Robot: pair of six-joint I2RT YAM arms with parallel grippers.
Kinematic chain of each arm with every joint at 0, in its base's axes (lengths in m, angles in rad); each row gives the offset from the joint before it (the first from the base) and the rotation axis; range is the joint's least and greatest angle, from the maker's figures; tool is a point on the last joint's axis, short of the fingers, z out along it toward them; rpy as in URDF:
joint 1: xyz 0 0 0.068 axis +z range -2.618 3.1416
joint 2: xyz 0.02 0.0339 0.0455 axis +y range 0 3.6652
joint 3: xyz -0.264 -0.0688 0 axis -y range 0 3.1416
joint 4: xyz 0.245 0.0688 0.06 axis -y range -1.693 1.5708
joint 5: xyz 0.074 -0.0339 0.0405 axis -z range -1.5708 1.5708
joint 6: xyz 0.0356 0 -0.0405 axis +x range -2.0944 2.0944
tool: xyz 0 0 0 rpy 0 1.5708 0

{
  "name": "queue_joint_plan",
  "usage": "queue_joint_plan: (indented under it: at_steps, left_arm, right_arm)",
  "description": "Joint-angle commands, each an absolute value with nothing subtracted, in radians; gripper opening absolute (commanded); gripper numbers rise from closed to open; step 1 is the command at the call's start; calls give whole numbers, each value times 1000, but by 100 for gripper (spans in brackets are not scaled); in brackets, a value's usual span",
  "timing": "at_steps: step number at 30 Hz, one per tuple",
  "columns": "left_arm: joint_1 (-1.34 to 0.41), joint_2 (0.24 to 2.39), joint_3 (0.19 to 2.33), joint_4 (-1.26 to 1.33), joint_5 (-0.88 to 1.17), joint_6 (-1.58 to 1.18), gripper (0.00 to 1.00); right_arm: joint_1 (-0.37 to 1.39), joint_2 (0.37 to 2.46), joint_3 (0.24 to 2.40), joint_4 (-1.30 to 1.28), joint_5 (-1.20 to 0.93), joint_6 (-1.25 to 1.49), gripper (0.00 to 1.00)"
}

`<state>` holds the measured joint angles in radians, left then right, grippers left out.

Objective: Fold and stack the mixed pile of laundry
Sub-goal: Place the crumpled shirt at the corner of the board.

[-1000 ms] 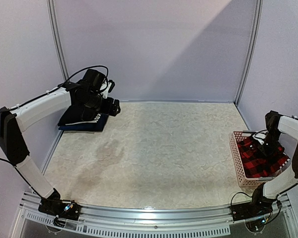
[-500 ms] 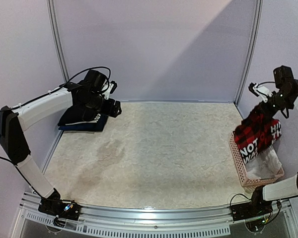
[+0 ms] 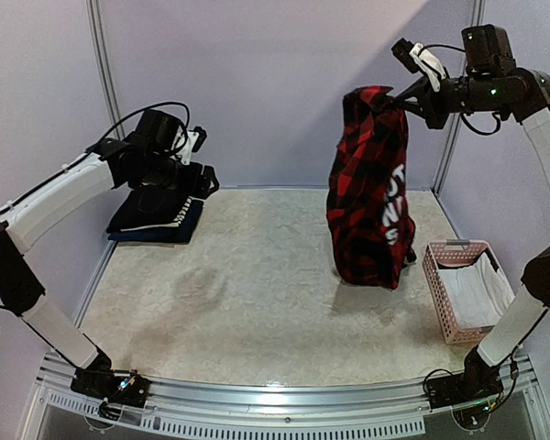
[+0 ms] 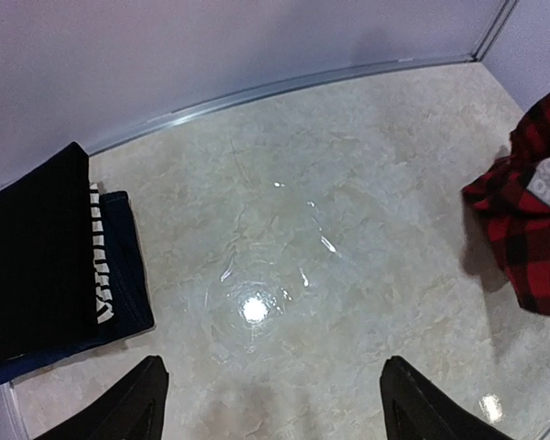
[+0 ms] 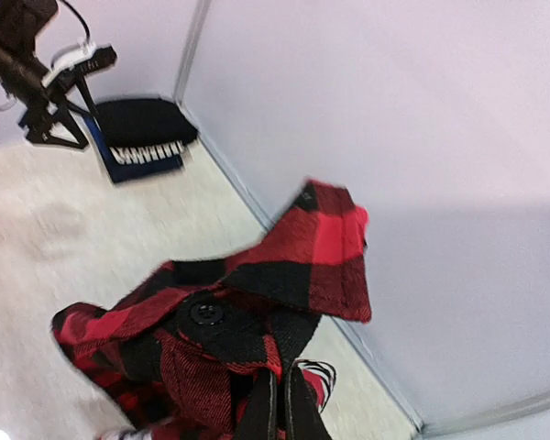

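Right wrist view shows the right gripper (image 5: 278, 374) only as two thin fingers pressed together at the bottom edge, clamped on a bunch of the red-and-black plaid flannel shirt (image 5: 257, 302). The exact spot pinched is buried in folds, and the lower cloth runs out of frame. A collar flap and one dark button sit just above the fingers.

In the top external view this gripper (image 3: 399, 99) is high over the surface (image 3: 257, 302), up and toward the back wall from the pink slatted basket (image 3: 437, 284). The shirt (image 3: 362, 202) hangs straight down from it, its hem low beside the basket's left side; whether the hem touches the surface cannot be told. White lettering (image 3: 396, 209) shows on the edge of the hanging cloth that faces the basket. It is partly wrapped and unreadable, and it may belong to a second garment caught inside. White fabric (image 3: 481, 293) lies in the basket; what it is cannot be made out.

The left gripper (image 3: 202, 183) is far across the surface from the basket, its jaws wide apart and holding nothing. In the left wrist view only its two dark finger ends (image 4: 273, 367) show, at the bottom edge. It hangs just above and beside the folded dark stack (image 3: 156, 215), black on navy with a white printed band, in the back corner farthest from the basket. The left wrist view cuts that stack (image 4: 46, 266) off at the left edge.
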<state>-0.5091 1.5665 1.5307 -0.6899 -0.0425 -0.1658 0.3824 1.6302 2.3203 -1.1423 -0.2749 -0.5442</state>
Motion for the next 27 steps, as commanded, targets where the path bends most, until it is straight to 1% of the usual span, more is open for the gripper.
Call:
queue_joint_plan:
  at_steps: [1,4,6,8,11,12,13,14,17,19,21,24,27]
  left_arm:
    - [-520,1435,1504,-737,-82,-198,81]
    - [-520,1396,1483,-763,-120,-189,81]
    - [-520,1387,1474,-779,-127,-186,81]
    - [-521,1387,1464,-786,-108,-185,81]
    - [-533,1396,1438,-777,-83,-183,80]
    - [-542,1401,1428,-770,-79,-177,80]
    - [-555,1408,1418,-761,-76,-171,80]
    - [-565,1417,1410,-754,-72,-166,80]
    - [-605,1457,1392,-734,-55,-160,80]
    - [-636,1491,1385,-721,-41,-162,80]
    - [-669,1539,1376,-700,-29,-174,80]
    - [-715,1600,1365,-647,-8,-199,80]
    - [-759,1669,1366,-587,46,-215,80]
  right_arm:
    - [386,1668,2363,-1029,-468,-454,0]
    - [359,1647,2242,-893,-490,-414,0]
    - [305,1623,2146,-790,-512,-345,0]
    - [233,1634,2102,-738,-522,-289,0]
    - [83,1688,2051,-721,-572,-197,0]
    - [43,1706,2033,-728,-560,-181,0]
    - [14,1728,2021,-745,-496,-171,2]
    - [-30,1741,2013,-774,-434,-182,8]
    - [-55,1781,1998,-876,-287,-248,31]
    - [-55,1770,1946,-901,-266,-285,41]
    - [-50,1714,1873,-899,-302,-313,47]
    - [-9,1635,1756,-877,-312,-366,51]
    - [84,1570,1610,-895,-381,-518,53]
